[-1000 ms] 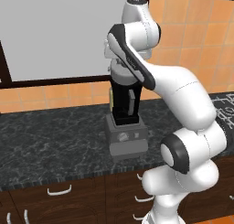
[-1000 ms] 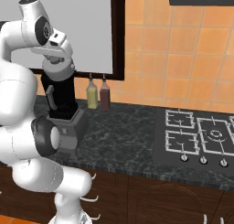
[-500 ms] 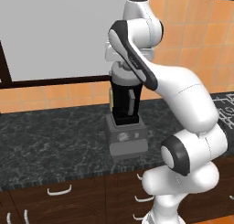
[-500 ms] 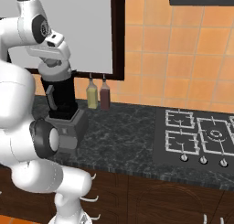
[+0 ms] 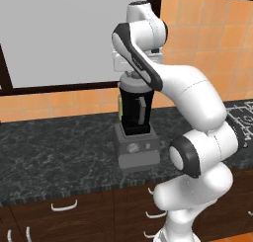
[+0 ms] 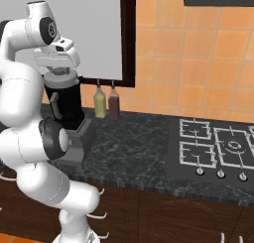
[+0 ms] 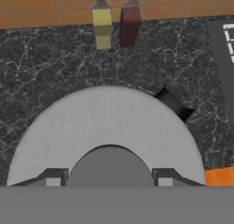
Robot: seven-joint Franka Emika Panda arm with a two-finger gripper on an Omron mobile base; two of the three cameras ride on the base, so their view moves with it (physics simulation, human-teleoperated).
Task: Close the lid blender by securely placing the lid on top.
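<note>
The lid (image 7: 105, 127) is seen from above as a big, round, light-grey shape, with its raised knob (image 7: 109, 166) at the bottom middle. The two fingertips (image 7: 52, 177) of the gripper (image 7: 109, 178) are seen on either side of the knob, right against it. A black spout (image 7: 174, 104) sticks out from under the lid at the upper right. The dark speckled desk (image 7: 45, 72) is seen all around. Farther back, a yellow bottle (image 7: 102, 27) and a dark red bottle (image 7: 130, 25) stand side by side near an orange tiled wall (image 7: 45, 6). A part of the stove (image 7: 224, 49) is seen at the right edge.
</note>
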